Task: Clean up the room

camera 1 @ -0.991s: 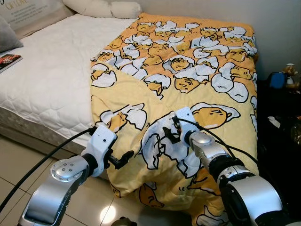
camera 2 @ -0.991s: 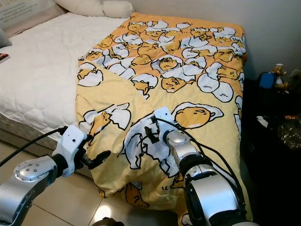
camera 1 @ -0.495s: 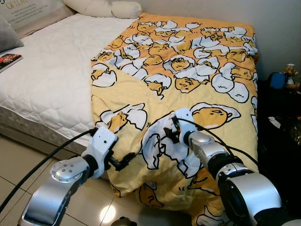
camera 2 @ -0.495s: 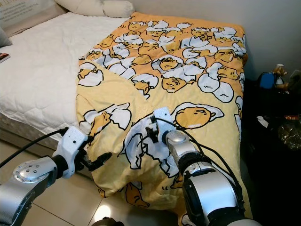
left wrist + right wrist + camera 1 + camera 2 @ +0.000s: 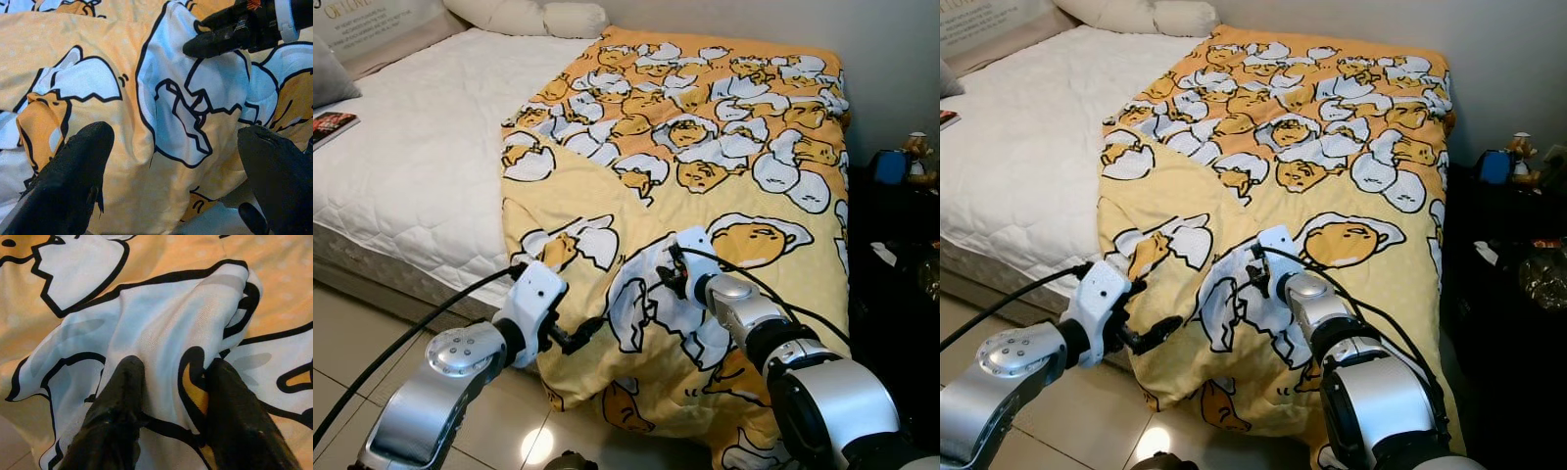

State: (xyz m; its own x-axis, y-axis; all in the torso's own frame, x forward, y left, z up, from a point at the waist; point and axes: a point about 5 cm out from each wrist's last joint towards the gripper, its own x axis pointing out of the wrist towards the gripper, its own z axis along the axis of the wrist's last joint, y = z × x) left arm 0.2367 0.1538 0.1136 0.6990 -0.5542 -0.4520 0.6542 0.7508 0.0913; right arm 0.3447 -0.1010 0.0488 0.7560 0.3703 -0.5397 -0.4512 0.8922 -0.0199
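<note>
The left gripper (image 5: 589,331) has edged toward the lengthwise-lying blanket (image 5: 705,176), jaws apart; right gripper (image 5: 171,377) is open over it.

Light: bright and even over the bed (image 5: 411,176).
Glare: a small round spot on the floor tiles (image 5: 534,446) just below the bed's foot.
Shadow: deep dark right of the bed.
Focus: wrist views show near fingers (image 5: 73,181) soft and blurred.

a home bedroom: a bed (image 5: 421,176) with pillows (image 5: 524,17), cartoon blanket (image 5: 705,157), tiled floor (image 5: 337,323).
</note>
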